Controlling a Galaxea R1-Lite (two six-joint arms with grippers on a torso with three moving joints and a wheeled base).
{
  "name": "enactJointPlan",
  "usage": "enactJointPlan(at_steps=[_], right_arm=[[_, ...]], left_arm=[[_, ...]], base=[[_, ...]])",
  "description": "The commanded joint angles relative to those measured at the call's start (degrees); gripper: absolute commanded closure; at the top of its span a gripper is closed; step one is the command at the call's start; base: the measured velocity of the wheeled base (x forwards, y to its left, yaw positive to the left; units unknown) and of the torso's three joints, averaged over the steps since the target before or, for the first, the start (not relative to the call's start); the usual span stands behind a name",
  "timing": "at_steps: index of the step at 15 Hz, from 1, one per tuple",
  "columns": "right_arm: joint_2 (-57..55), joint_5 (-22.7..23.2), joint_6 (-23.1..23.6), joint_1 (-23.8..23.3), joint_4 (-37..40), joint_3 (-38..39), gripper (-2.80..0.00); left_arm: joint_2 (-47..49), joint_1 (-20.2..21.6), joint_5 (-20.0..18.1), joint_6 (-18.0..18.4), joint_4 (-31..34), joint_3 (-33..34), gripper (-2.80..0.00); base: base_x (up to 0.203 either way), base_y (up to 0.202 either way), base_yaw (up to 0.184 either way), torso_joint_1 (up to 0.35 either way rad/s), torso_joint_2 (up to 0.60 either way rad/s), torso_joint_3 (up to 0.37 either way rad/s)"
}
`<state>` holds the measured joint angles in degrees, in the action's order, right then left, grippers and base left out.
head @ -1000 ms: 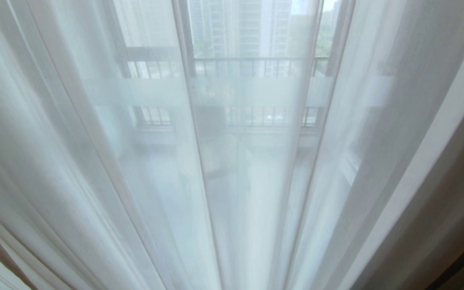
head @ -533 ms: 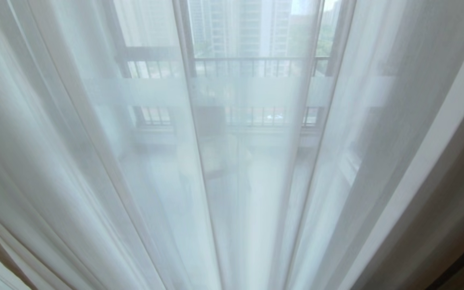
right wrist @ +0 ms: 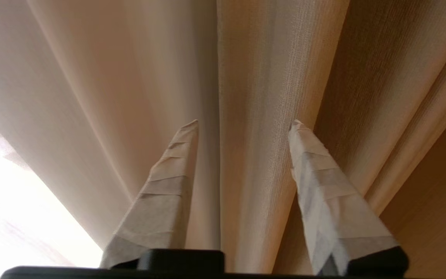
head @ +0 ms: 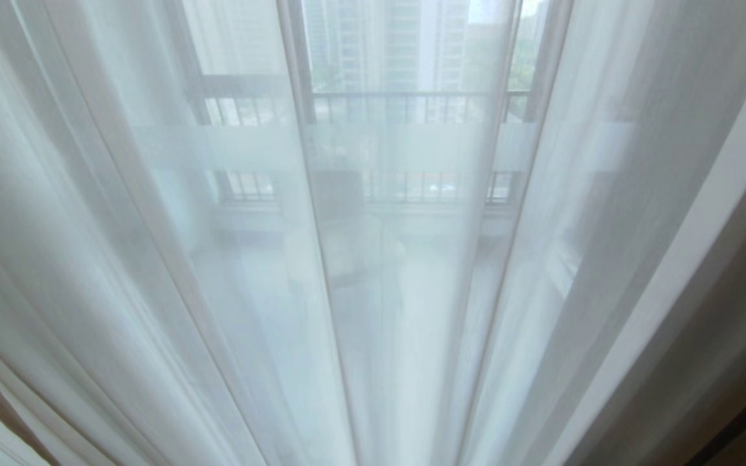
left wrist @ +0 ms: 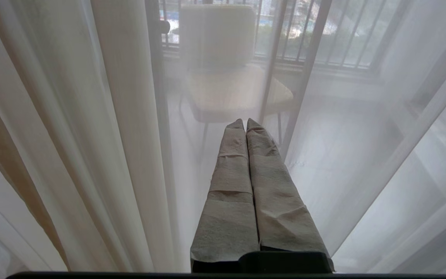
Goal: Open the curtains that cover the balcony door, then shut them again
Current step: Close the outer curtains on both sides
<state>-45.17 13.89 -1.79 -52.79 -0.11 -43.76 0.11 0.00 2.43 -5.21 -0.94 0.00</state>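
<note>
Nothing has moved in my head view since a second ago: the thin white sheer curtain (head: 120, 272) hangs across the whole frame as it did, and neither of my arms shows there. Through it I see the balcony door (head: 295, 77) with its dark frame and the pale frosted band across the middle of the glass.

My right gripper (right wrist: 244, 124) has its jaws spread apart, with one fold of the heavy cream curtain (right wrist: 258, 128) standing between them. I cannot tell if the tips touch the cloth. Nothing is pinched yet.

My left gripper (left wrist: 245, 123) has its jaws pressed together and holds nothing. It points at the sheer cloth (left wrist: 362, 155), with a chair (left wrist: 223, 77) dim behind it at the top middle of that view.

I think the cream cloth is thick, soft and a bit heavy. It will bend and bunch up, not break. A raised fold like the one between my right jaws looks like a good place to pinch. The sheer cloth looks very light and may slip or snag.
</note>
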Motion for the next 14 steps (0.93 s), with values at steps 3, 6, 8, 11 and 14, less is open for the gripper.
enactJointPlan(at_steps=[3, 6, 8, 11, 14], right_arm=[[-1.7, -0.3, 0.2, -4.1, 0.0, 0.1, -2.8], [-3.0, -4.0, -0.1, -8.1, -3.0, 0.2, -2.8], [-5.8, -5.9, -0.6, -8.9, -6.4, 0.4, -2.8], [-11.0, -6.1, -1.7, -9.2, -15.3, 0.1, -2.8], [-15.3, -6.0, -2.1, -9.1, -24.0, -0.2, -2.8]], left_arm=[[0.0, 0.0, 0.1, -0.1, 0.0, 0.0, 0.0], [0.0, 0.0, 0.1, -0.1, 0.0, 0.0, 0.0], [0.0, 0.0, 0.0, -0.1, 0.0, 0.0, 0.0], [0.0, 0.0, 0.1, -0.1, 0.0, 0.0, 0.0], [0.0, 0.0, 0.1, -0.1, 0.0, 0.0, 0.0]], base=[[0.0, 0.0, 0.0, 0.0, 0.0, 0.0], [0.0, 0.0, 0.0, 0.0, 0.0, 0.0], [0.0, 0.0, 0.0, 0.0, 0.0, 0.0], [0.0, 0.0, 0.0, 0.0, 0.0, 0.0], [0.0, 0.0, 0.0, 0.0, 0.0, 0.0]])
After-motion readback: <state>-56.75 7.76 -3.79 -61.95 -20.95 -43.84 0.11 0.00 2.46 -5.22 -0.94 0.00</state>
